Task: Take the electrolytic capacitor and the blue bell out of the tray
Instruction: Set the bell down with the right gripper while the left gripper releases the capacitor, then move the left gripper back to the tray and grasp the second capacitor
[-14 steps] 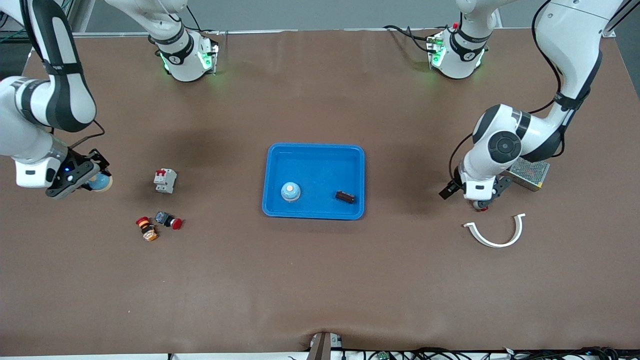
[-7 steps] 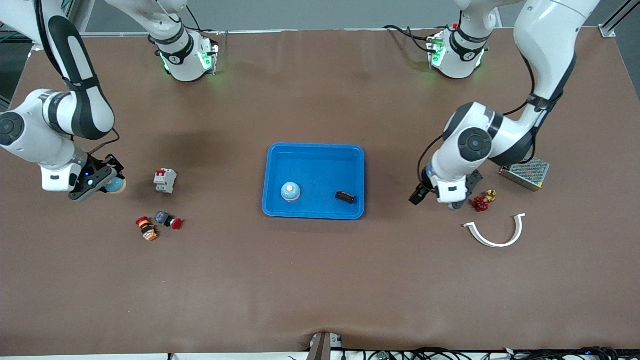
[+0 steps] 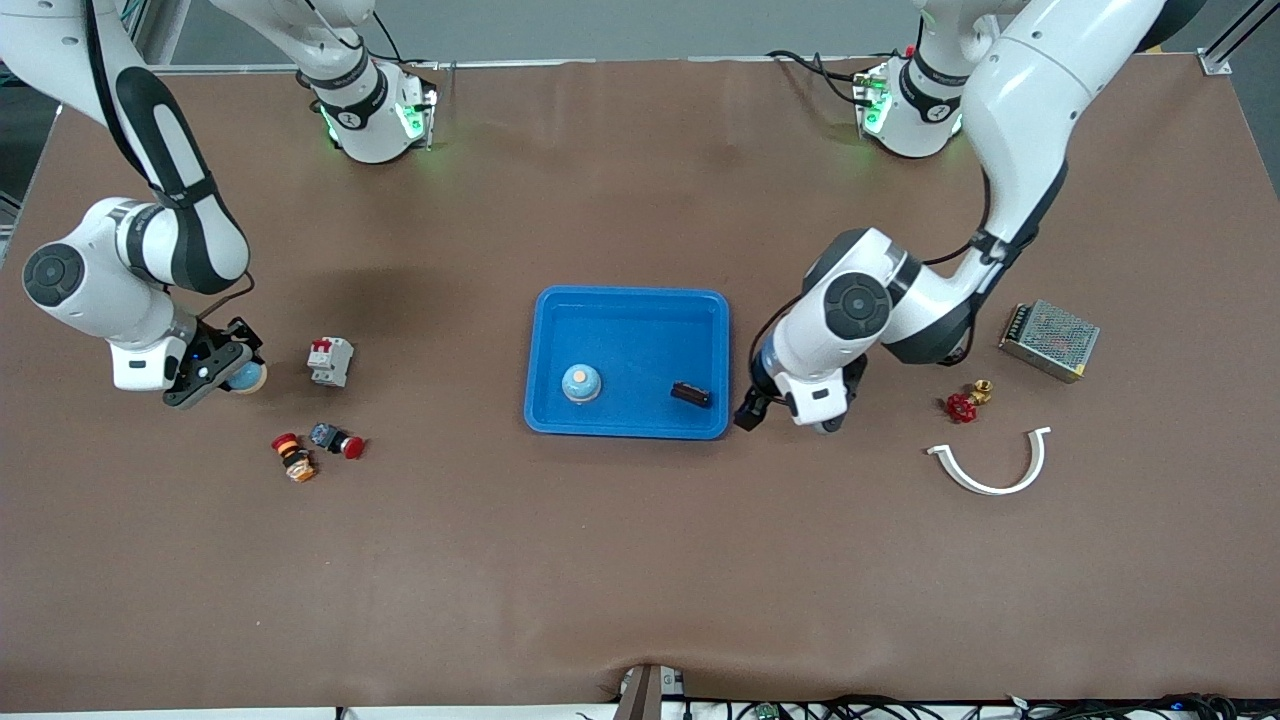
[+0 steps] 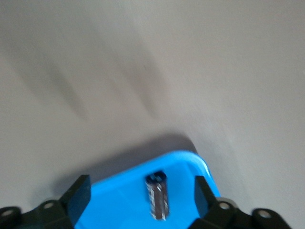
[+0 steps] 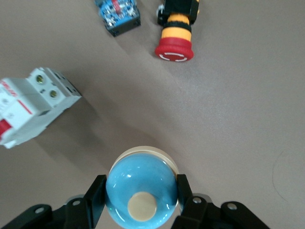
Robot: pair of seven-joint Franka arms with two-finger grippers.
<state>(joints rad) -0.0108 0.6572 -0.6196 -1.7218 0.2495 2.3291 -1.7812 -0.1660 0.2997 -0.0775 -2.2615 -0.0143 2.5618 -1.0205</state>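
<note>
The left gripper (image 4: 138, 198) is hovering, jaws spread, by the tray (image 3: 628, 300) rim — it should straddle the capacitor (image 4: 157, 194) squarely — while the right gripper (image 5: 141, 202) is clamping a blue bell (image 5: 141, 187).

Hidden and cut-off parts

In the left wrist view the blue tray (image 4: 181, 164) shows only one corner, the rest cut by the picture's edge, and the table around it is smeared. In the front view the left gripper (image 3: 790, 418) sits under its own wrist beside the tray. In the right wrist view the white breaker (image 5: 29, 106) runs off the edge.
</note>
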